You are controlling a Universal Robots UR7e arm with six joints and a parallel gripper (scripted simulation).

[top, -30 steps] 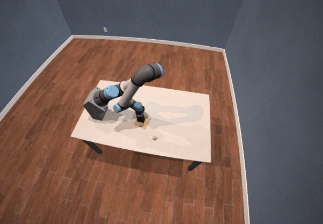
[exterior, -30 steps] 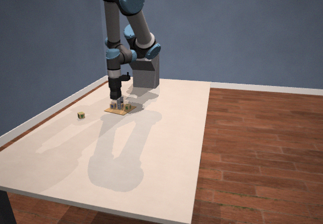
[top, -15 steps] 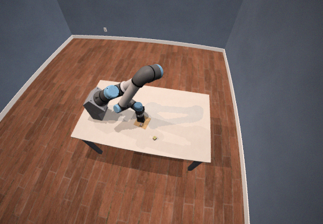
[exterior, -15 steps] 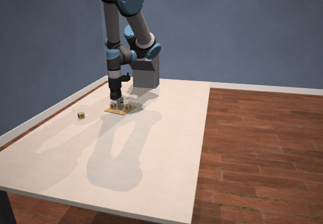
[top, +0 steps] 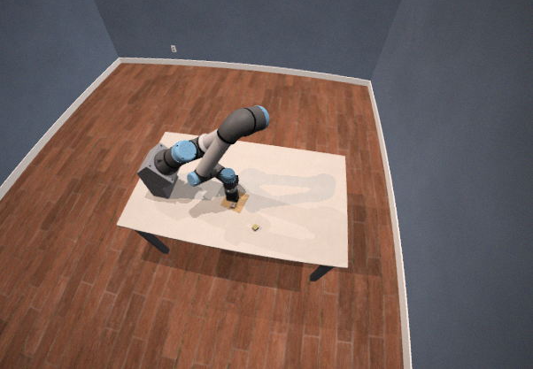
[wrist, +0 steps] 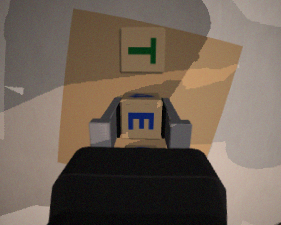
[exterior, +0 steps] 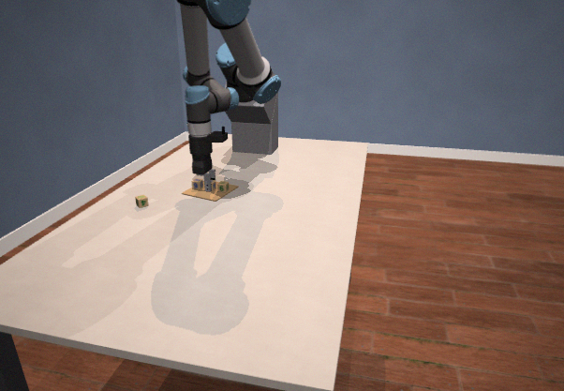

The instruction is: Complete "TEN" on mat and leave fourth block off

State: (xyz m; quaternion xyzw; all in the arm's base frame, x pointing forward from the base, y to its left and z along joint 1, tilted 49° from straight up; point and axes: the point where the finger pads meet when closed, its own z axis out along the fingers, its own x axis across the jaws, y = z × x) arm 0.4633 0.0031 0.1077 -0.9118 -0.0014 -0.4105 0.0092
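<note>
Claw [top: 233, 200] [exterior: 209, 184] [wrist: 141, 109]: partly open around E; whether it grips, I cannot tell.
E [wrist: 141, 120]: between the fingers, above mat [top: 241, 207] [exterior: 201, 195] [wrist: 95, 124]; exact contact is hidden.
T [exterior: 222, 187] [wrist: 142, 50]: on mat, apart from E.
Fourth block [top: 255, 227] [exterior: 141, 201]: on table, off mat.

Third mat block's top letter [wrist: 141, 143] hidden.

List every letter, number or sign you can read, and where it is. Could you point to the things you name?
"T", green: top of a block [wrist: 130, 64] [exterior: 222, 187] on the mat [wrist: 90, 59] [exterior: 215, 197] [top: 241, 208].
"E", blue: top of the block between the hand's fingers.
Side marks, including the off-mat block's [exterior: 141, 202] [top: 255, 227]: too small to read surely.
</note>
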